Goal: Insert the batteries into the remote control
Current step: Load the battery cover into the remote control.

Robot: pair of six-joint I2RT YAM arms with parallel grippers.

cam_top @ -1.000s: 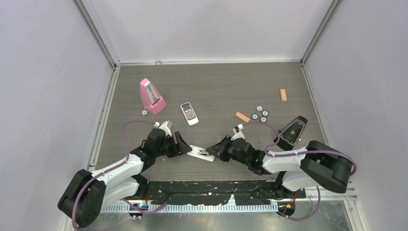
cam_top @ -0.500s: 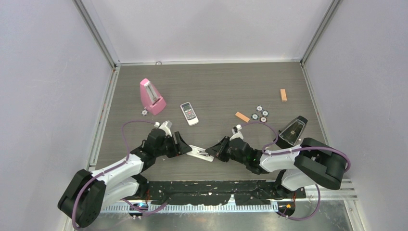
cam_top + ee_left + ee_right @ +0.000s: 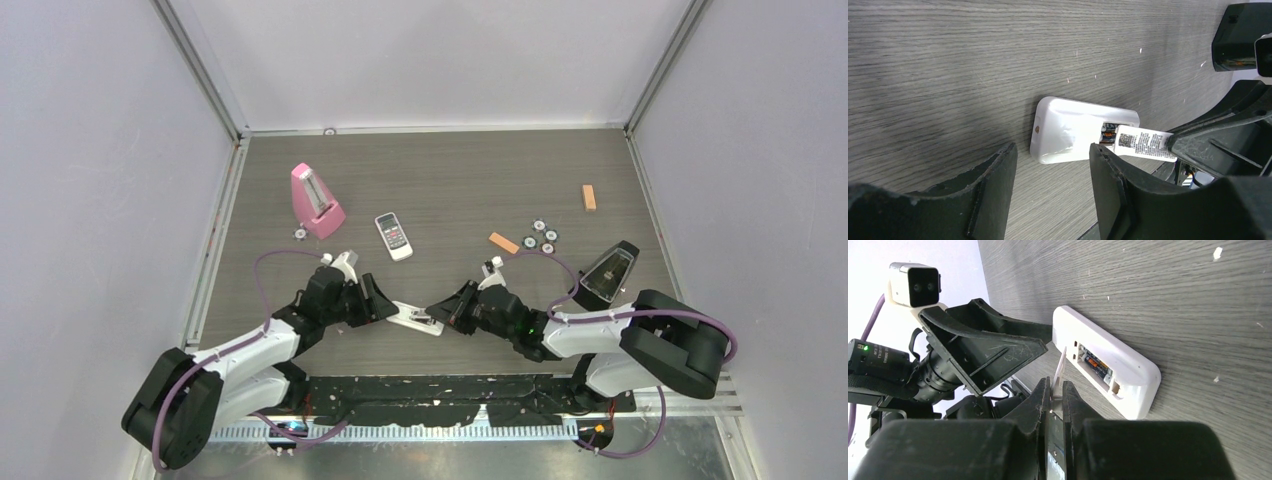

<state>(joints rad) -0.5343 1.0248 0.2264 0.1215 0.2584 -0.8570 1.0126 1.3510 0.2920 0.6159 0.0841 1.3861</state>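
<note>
Most of the job appears done, with one step outstanding. The long slim white rectangular remote control [image 3: 1068,131] lies back-up on the grey wood-grain table [image 3: 948,75], near the front edge between the two arms. Its battery bay [image 3: 1087,358] stands uncovered at the end nearer the right arm. Small dark cylindrical batteries [image 3: 1106,135] with an orange marking are seated inside (the count cannot be read from either wrist view).

Finding on the right gripper [image 3: 1057,389]: it is closed on the thin white battery cover with a printed label [image 3: 1143,143], pinching it by one end. The cover's free end sits at the mouth of the bay, tilted up from the remote's back rather than lying flush. Whether its edge touches the housing cannot be told.

Finding on the left gripper [image 3: 1053,150]: its jaws stand roughly half apart and hold nothing. It is positioned at the remote's opposite end, with a finger to either side of that end. Contact with the casing cannot be confirmed.

Assessment: loading looks complete as far as visible. Left to do: lay the cover flat over the bay, press or slide it home until it latches, then release. The left gripper looks placed to brace the remote against that push. Risk noted: the light remote may skid on the smooth table if unbraced.
</note>
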